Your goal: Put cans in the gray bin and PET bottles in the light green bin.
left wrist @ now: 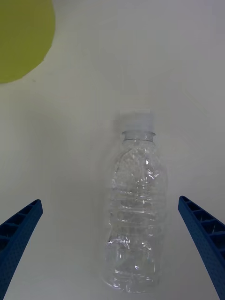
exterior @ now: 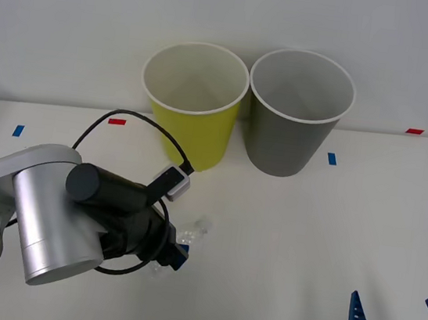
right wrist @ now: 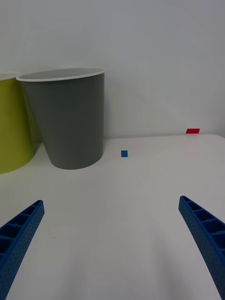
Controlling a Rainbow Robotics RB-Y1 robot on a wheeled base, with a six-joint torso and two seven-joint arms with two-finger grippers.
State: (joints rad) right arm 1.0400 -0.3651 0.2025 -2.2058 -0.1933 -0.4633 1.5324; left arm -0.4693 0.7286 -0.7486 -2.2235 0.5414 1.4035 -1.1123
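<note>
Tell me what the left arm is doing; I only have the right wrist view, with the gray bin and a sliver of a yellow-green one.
Observer: The left gripper hangs open over a clear PET bottle lying on the white table.
Operator: Is the bottle gripped?
Observer: No, its fingers stand apart on either side, not touching it.
Operator: Where is it relative to the bins?
Observer: In front of the light green bin, which stands left of the gray bin. The right gripper waits open.

Pretty bare setup here: plain white wall behind a white worktop, with small blue tape marks and red tape marks stuck on it. Soft, even lighting.
</note>
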